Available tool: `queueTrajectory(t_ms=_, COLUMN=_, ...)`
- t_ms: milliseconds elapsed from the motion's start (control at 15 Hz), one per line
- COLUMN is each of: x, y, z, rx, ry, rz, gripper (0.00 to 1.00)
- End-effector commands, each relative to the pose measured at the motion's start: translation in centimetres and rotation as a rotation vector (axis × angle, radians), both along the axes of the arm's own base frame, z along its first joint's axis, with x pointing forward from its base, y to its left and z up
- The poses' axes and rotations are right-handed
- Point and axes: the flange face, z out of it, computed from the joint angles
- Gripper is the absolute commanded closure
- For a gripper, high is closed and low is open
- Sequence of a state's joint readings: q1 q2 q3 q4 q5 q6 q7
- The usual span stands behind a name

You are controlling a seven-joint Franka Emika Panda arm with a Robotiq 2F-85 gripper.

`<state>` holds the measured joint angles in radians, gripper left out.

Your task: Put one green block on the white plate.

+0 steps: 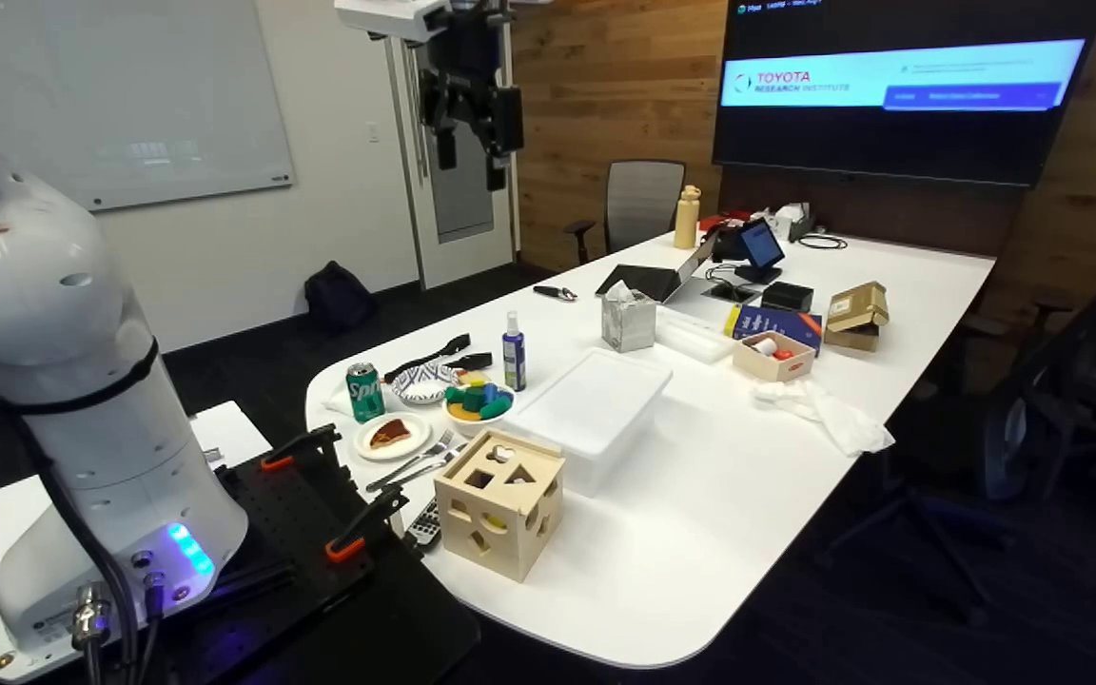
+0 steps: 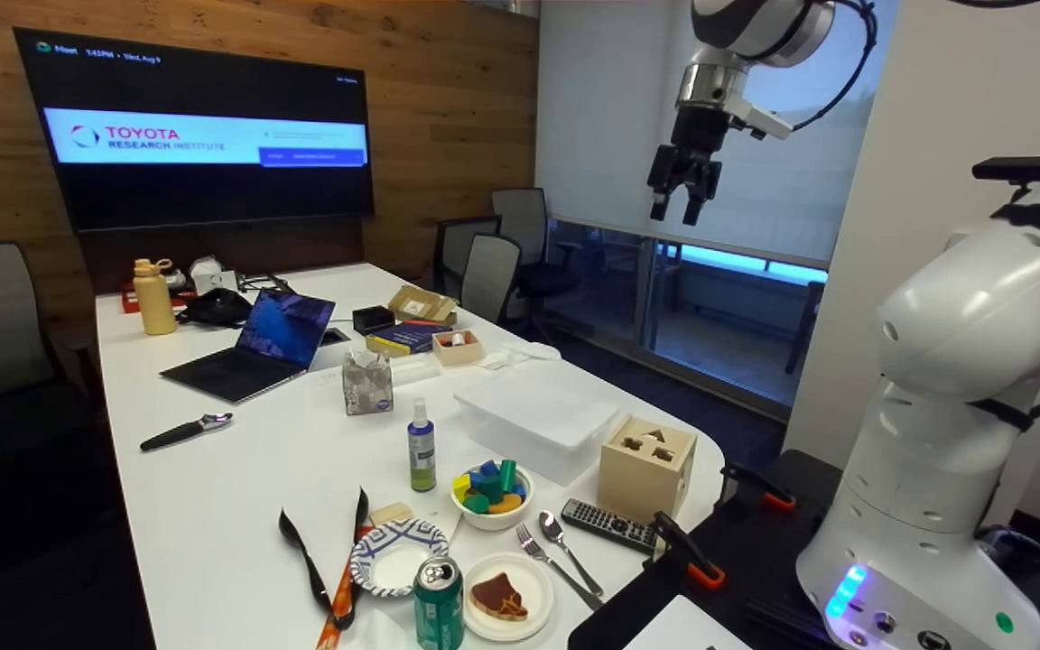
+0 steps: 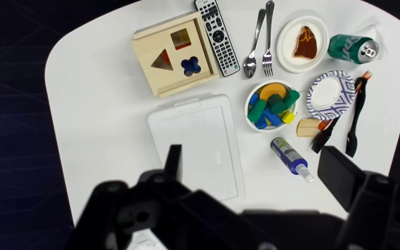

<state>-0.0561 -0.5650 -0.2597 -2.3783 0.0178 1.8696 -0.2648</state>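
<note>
In the wrist view we see, left to right, a pale wooden cube (image 3: 175,55) with shaped cut-outs, a milky plastic box (image 3: 200,139), a round white bowl (image 3: 269,130) heaped with smooth green cylindrical blocks (image 3: 275,103) among blue, yellow and orange pieces (image 3: 272,117), then the round white plate (image 3: 285,45). The black fingers (image 3: 340,175) stand wide apart, gripping nothing, and in both exterior views hang high above the white worktop (image 1: 681,542). We find a shiny metal spoon (image 3: 250,66) and fork (image 3: 267,57) near the bowl; a brown steak-shaped piece (image 3: 306,43) covers the plate's middle, with a green soda can (image 3: 347,48) just beside the rim.
</note>
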Motion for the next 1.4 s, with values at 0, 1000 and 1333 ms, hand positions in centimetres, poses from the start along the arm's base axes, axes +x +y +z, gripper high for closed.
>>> queueTrajectory(t_ms=0, x=5.4, y=5.8, z=-4.2, rx=-0.095, ry=0.014, rz=0.018, gripper=0.0)
queueTrajectory(t_ms=1000, x=18.9, y=22.1, z=-32.6, rx=-0.164, ry=0.113, rz=-0.016, gripper=0.0)
queueTrajectory(t_ms=1333, x=18.3, y=22.4, z=-36.5, rx=-0.101, ry=0.203, rz=-0.084, gripper=0.0)
